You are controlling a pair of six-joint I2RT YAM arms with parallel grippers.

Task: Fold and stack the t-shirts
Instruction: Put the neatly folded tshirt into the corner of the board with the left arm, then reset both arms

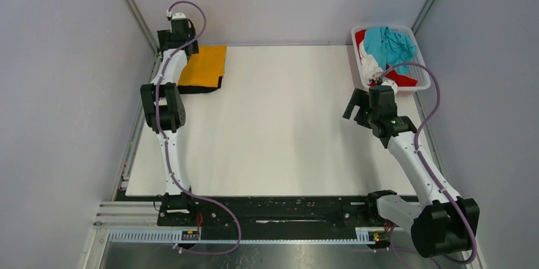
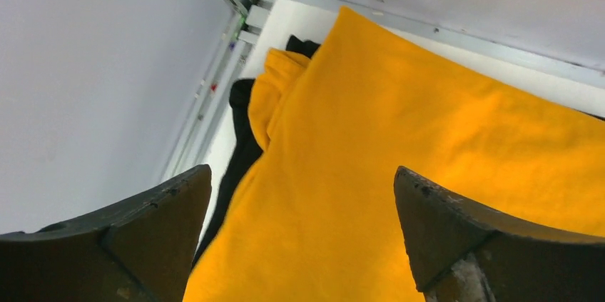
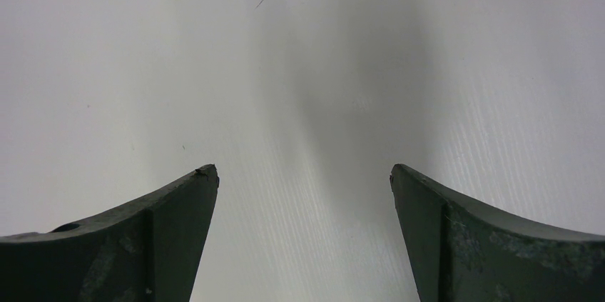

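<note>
The orange-yellow t-shirt [image 1: 204,65] lies folded at the far left of the table, on top of the black t-shirt [image 1: 202,88], whose edge shows beneath it. My left gripper [image 1: 184,49] hovers open over the stack's left end; in the left wrist view its jaws [image 2: 303,180] stand wide apart above the orange-yellow cloth [image 2: 399,159], with the black shirt [image 2: 242,138] to the left. The teal [image 1: 389,43], red [image 1: 402,78] and white [image 1: 368,65] t-shirts lie crumpled in the basket. My right gripper [image 1: 356,111] is open and empty above bare table [image 3: 303,173], just in front of the basket.
The white slotted plastic basket [image 1: 421,73] stands at the far right corner. Grey walls and metal frame rails [image 2: 214,88] close in the table on the left, back and right. The white table top [image 1: 279,123] lies between the arms.
</note>
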